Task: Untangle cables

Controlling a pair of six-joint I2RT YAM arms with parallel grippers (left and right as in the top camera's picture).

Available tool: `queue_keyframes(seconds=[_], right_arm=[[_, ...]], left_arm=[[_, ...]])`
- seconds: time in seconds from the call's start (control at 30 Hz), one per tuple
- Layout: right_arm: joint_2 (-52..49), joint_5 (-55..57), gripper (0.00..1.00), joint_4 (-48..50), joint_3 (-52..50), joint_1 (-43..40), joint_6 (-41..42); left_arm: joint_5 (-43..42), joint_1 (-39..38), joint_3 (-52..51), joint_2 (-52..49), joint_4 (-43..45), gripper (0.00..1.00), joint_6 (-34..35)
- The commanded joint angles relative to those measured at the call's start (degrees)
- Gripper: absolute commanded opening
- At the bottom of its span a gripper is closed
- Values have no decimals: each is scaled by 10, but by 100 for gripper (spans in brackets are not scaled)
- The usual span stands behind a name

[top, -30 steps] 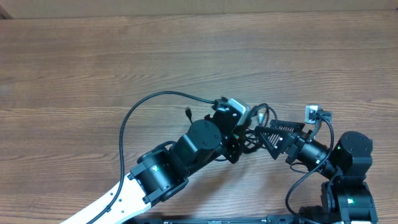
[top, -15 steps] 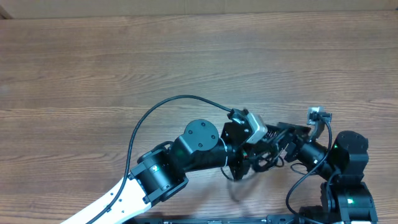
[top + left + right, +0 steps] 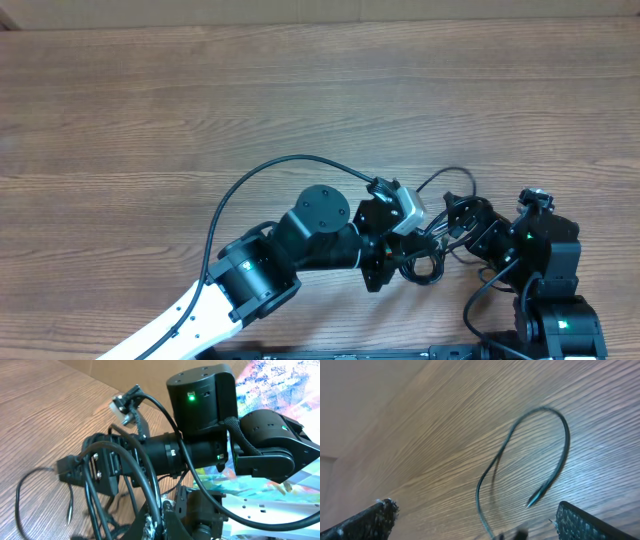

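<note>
Ahead of the spread right jaws, a loose loop of cables (image 3: 567, 440)

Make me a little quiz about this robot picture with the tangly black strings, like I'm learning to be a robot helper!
1. True or false: the right gripper is shut tight.
2. Pick one. The table looks like: A) wood, B) glass, C) grass.
3. Fill the gap: seen from overhead, the cables are bunched ___ the ends of the two arms.

Key: 1) False, its fingers stand wide apart. 2) A. 3) between.
</note>
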State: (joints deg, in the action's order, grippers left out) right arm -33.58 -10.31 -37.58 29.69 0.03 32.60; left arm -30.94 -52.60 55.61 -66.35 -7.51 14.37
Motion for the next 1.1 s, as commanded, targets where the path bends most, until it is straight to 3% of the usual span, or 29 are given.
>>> queue_keyframes(seconds=[0.0,0.5,0.9,1.07], right_arm=[[1,60,100,-1,7,-4,19],[1,72,100,-7,7,-4,19],[1,47,100,2,7,-4,19],[1,33,100,3,7,-4,18]], left_arm=[[-32,18,5,38,-3,4,-15],[-13,129,5,61,-57,4,-14],[170,151,5,61,-147,4,54],[334,151,5,59,-178,4,151]])
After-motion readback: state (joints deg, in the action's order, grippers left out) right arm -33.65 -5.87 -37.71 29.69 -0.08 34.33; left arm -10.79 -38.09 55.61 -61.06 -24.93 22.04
